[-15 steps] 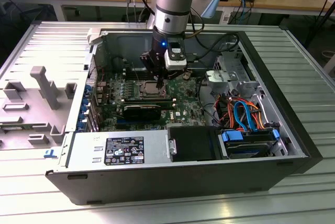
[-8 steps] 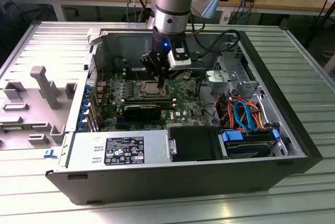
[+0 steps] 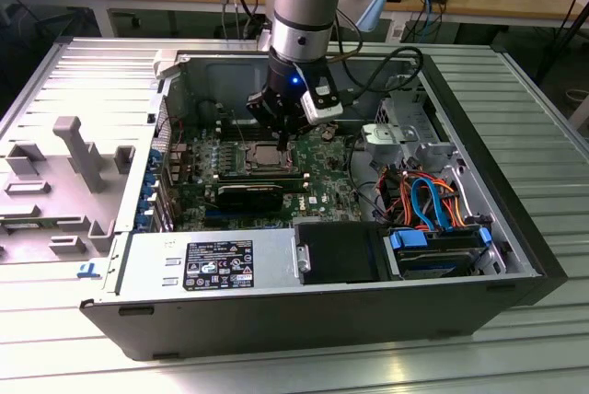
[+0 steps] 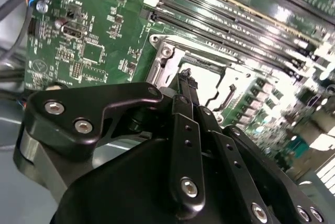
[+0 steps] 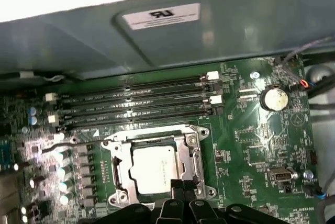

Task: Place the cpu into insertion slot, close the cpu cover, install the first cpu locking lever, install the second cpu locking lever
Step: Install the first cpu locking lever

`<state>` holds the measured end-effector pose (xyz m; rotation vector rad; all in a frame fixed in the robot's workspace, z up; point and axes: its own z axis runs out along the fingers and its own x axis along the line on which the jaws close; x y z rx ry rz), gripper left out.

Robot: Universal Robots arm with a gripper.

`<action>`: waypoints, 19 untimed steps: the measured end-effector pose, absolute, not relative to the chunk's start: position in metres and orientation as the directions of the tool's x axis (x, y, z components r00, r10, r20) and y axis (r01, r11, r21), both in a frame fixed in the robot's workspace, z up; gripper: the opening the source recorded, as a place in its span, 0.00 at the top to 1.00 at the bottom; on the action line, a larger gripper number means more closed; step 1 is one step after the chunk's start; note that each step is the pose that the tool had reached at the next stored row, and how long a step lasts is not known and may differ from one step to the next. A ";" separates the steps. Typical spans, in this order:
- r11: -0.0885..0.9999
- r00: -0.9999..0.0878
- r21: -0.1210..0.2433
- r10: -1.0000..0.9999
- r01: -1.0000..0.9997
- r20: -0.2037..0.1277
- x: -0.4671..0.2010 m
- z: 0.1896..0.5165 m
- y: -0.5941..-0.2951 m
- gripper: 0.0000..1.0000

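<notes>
In the exterior view, an open computer case (image 3: 138,256) lies on a ribbed metal counter (image 3: 515,357). The arm reaches down into it. The pincer (image 3: 286,140) hangs right over the cpu (image 3: 263,157), which sits in the middle of the green board (image 3: 327,178).

In the second wrist view, the pincer's two fingers (image 4: 184,130) are pressed together. I see nothing held between them. Their tips are at the edge of the shiny metal around the chip.

In the first wrist view, the cpu lies flat inside the insertion slot (image 5: 111,144). The cpu cover (image 5: 194,156) looks folded down around it, and the chip shows through its big window. The pincer's tips touch, or almost touch, one edge of the cover. That is the side towards the round battery. I cannot pick out the thin levers for sure.

I think the work is now at a locking lever. To do it well, the tips should sit low on the thin metal bar and push slowly. They should keep off the chip's top and the little parts on the board.
</notes>
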<state>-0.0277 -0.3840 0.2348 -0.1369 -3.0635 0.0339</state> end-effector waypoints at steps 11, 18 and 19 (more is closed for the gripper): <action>0.995 -0.993 -0.025 -0.091 -0.093 0.074 -0.028 0.234 -0.384 0.89; 0.995 -0.996 -0.035 -0.091 -0.091 0.013 -0.028 0.234 -0.384 0.89; 0.995 -0.996 -0.036 -0.091 -0.091 0.005 -0.028 0.234 -0.384 0.89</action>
